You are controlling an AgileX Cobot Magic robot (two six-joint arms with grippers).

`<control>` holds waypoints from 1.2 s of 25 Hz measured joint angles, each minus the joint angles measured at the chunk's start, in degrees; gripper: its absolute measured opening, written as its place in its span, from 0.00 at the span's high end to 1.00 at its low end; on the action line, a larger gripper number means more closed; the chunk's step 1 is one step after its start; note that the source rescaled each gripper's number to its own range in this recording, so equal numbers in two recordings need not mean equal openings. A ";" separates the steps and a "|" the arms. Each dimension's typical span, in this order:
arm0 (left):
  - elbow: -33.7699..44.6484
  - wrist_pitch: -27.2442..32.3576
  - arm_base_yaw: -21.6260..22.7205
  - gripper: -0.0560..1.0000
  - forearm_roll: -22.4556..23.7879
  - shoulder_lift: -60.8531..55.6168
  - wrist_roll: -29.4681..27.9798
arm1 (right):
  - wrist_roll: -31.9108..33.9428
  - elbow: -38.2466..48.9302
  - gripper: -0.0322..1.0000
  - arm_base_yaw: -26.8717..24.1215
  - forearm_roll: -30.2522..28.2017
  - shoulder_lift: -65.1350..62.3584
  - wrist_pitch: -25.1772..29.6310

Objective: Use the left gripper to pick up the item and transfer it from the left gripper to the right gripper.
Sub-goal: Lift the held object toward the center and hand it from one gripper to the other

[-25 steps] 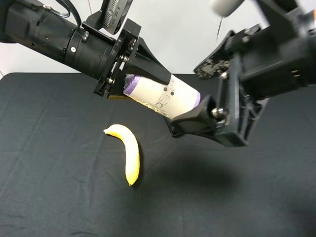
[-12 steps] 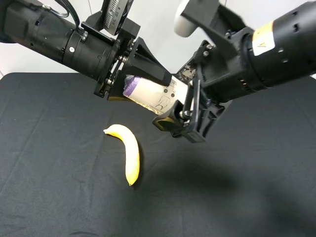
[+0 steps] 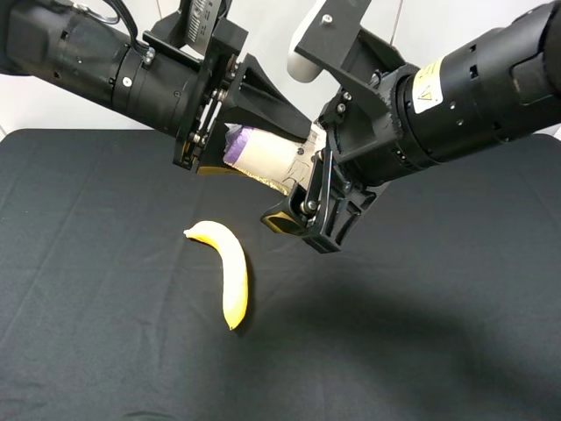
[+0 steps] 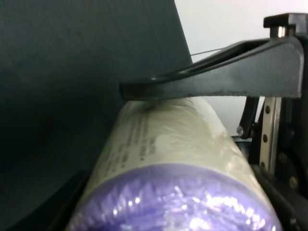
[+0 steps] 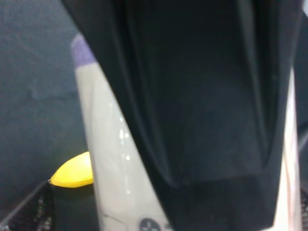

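The item (image 3: 267, 156), an off-white canister with a purple rim, is held on its side in the air above the black table. My left gripper (image 3: 289, 160) is shut on it. One black finger (image 4: 211, 82) presses along its side in the left wrist view, where the item (image 4: 173, 144) fills the lower middle of the frame. My right gripper (image 3: 302, 180), on the arm with the warning sticker, reaches in from the right and straddles the item's far end. Its lower finger (image 3: 289, 219) hangs apart below the item. In the right wrist view the item (image 5: 103, 144) shows beside a black left finger.
A yellow banana (image 3: 230, 272) lies on the black tablecloth (image 3: 105, 351) below and left of the grippers; its tip shows in the right wrist view (image 5: 72, 173). A white wall stands behind the table.
My right gripper has moved left and slid over the item's far end. My left gripper has kept its hold and risen slightly.
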 joint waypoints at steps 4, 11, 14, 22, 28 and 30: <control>0.00 0.04 0.00 0.93 0.00 0.00 0.00 | 0.00 0.00 0.00 0.00 -0.05 0.00 -0.02; 0.11 0.49 0.00 0.93 0.30 0.00 0.20 | 0.22 -0.14 0.89 0.00 -4.80 0.02 0.22; 0.11 0.34 0.00 0.93 0.13 0.00 0.49 | 0.22 -0.20 0.89 0.00 -5.67 0.02 0.29; 0.11 0.24 0.00 0.93 0.07 0.00 0.54 | 1.09 -0.20 0.89 0.00 -6.02 0.02 0.29; 0.11 0.00 0.00 0.82 -0.14 0.00 0.10 | 1.29 -0.20 0.89 0.00 -6.02 0.02 0.29; 0.11 0.00 -0.12 0.42 -0.61 0.00 -0.22 | 1.29 -0.20 0.90 0.00 -6.39 0.07 1.09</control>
